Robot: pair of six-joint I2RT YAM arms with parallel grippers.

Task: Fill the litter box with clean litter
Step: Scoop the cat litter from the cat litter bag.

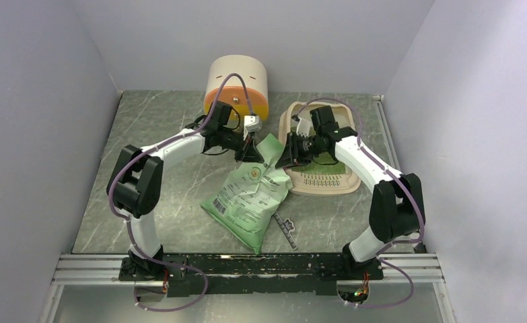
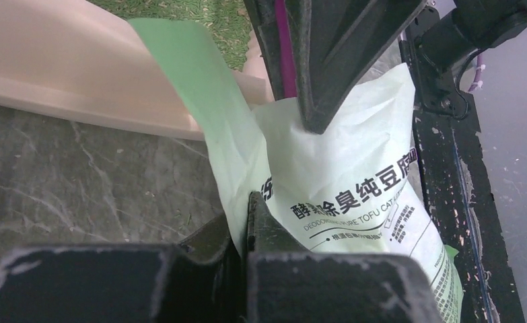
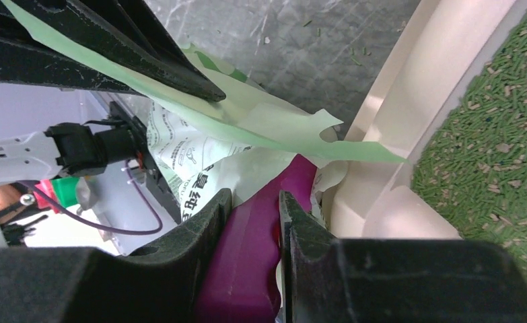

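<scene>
The box (image 1: 328,190) sits on the bench (image 1: 166,134) at the far right, slotted ledge toward the arms. Green litter (image 3: 489,134) with a few tan bits covers the part of its floor that shows.

The bag (image 1: 247,198) lies on the bench just left of the box, its torn top against the box's left wall. The left jaws are pressed together on a flap of the bag's film at that top, and the film runs taut from them. The right jaws pinch the handle of the magenta scoop (image 3: 254,256) from both sides, right at the bag's mouth beside the box wall. The scoop's far end is hidden behind the film.

A round beige-and-orange drawer unit (image 1: 237,81) stands at the back of the bench, behind the left arm's wrist.
</scene>
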